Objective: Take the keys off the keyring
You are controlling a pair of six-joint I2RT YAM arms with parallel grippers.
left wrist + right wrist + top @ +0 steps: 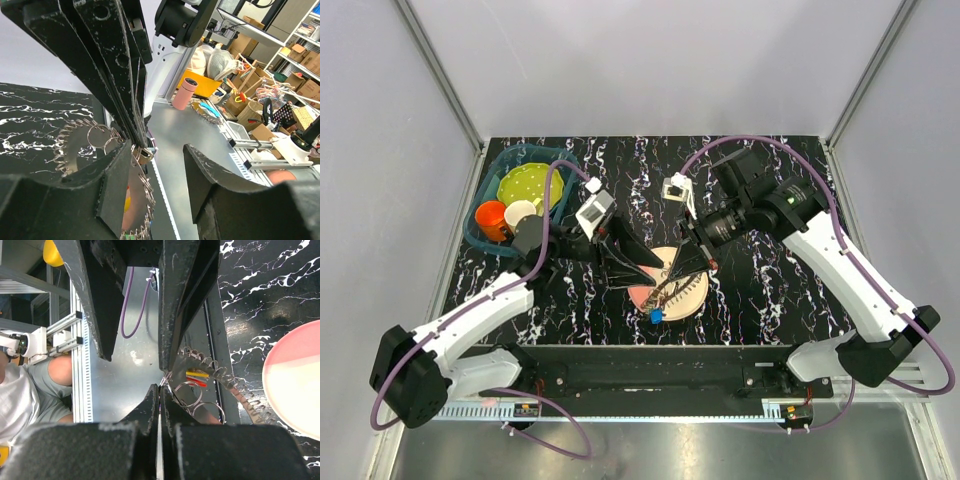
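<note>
Over the black, white-veined table (770,300), the right gripper (160,387) is pinching fully closed on the keyring (225,382), above the smooth round pink-and-cream plate (295,390). The left gripper (159,156) is standing half open, gripping nothing. A tug is risking slippage: the thin wire rim is probably springy, and its spiky loops could be snagging the small keys (657,315).
</note>
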